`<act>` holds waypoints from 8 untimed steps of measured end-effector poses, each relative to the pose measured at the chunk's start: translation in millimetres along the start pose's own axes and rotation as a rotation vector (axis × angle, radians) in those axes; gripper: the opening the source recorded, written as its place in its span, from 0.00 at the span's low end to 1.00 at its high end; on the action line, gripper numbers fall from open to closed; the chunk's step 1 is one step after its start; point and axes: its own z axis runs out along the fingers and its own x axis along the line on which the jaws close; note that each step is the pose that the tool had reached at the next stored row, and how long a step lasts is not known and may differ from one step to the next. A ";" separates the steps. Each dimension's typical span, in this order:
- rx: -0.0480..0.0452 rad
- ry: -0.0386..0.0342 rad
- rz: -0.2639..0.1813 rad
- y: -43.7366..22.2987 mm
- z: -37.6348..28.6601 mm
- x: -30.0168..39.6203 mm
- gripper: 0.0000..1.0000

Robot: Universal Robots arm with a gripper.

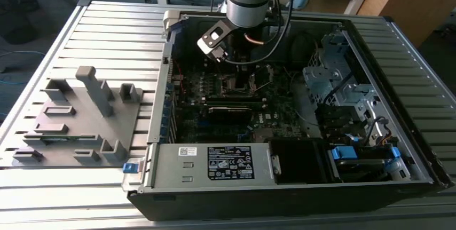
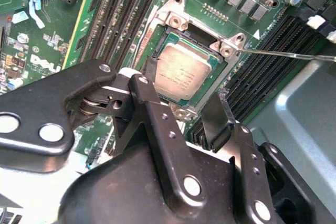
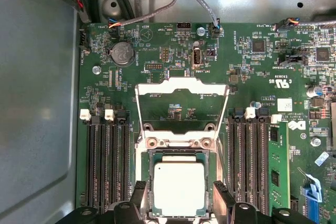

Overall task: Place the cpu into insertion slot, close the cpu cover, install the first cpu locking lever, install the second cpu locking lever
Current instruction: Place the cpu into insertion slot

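Part open and holding nothing: gripper (image 3: 179, 187) in the first wrist view, fingers (image 3: 139, 196) flanking the cpu (image 3: 178, 191). Cpu seated flat in the insertion slot (image 3: 152, 159), directly between the fingertips. Cpu cover (image 3: 181, 83) swung open, just beyond the slot.

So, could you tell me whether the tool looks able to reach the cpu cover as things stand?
Probably yes: the cpu cover stands swung open right beside the insertion slot with nothing over it, and the open tool hangs close by, astride the cpu.
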 end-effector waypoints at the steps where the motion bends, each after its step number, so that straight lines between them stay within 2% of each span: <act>1: 0.0000 -0.0001 0.000 0.0 0.0 0.0 0.61; 8: -0.0054 0.0000 0.000 -0.3 0.7 0.0 0.61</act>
